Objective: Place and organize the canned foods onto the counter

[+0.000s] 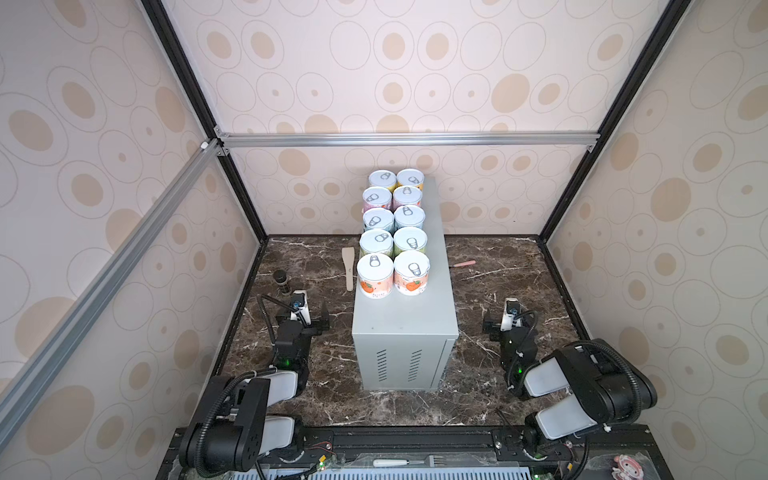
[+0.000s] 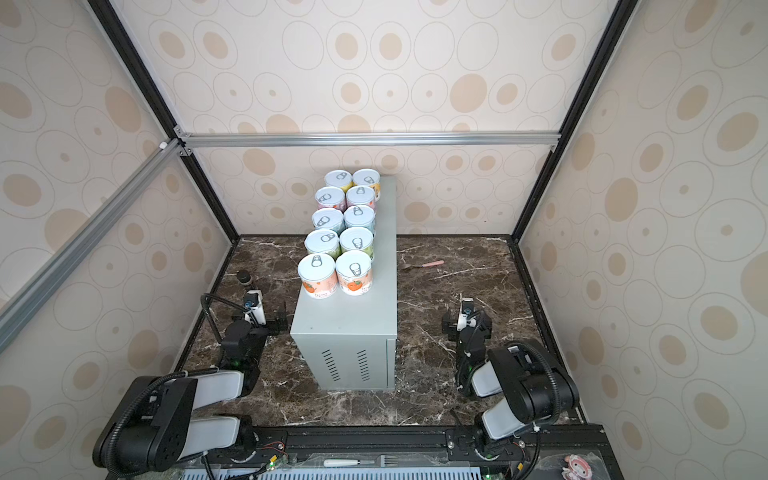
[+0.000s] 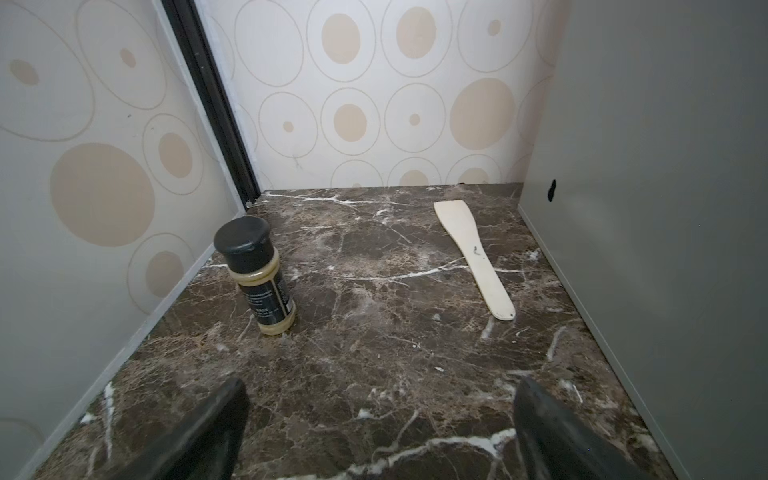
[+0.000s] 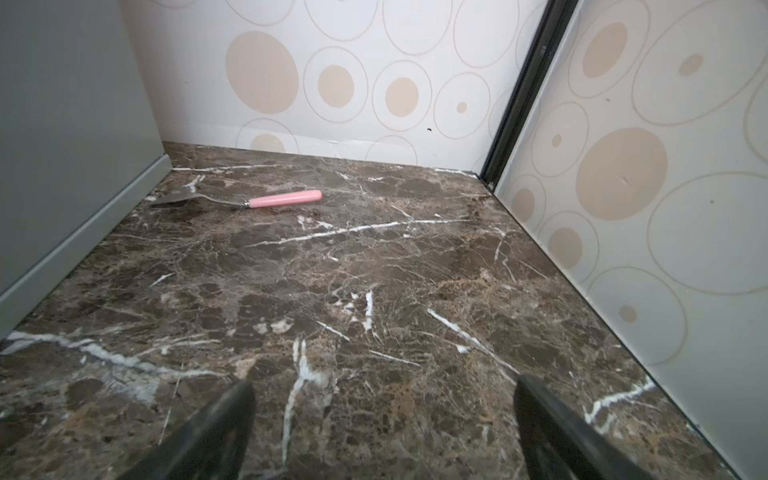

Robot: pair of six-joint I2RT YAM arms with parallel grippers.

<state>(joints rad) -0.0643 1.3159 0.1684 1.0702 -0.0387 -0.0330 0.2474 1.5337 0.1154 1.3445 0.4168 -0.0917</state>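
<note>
I see all ten canned foods (image 1: pixel 376 240) paired in two rows atop the counter (image 1: pixel 405 318), up between my left gripper (image 3: pixel 382 386) and right gripper (image 4: pixel 382 386), both spread wide and empty, so I judge placing finished, needing at most parking.

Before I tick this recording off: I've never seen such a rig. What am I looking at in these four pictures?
Two black robot arms: left arm, right arm. Their grasping ends, the left fingers and right fingers, are open, holding nothing. Two pictures look down from overhead; two come from wrist cameras. Ten pastel-labelled silver-lidded cans stand in two rows on a tall light-grey metal box. On the dark brown marble surface: a pale wooden spatula, a pink-handled utensil, a dark-capped bottle.
</note>
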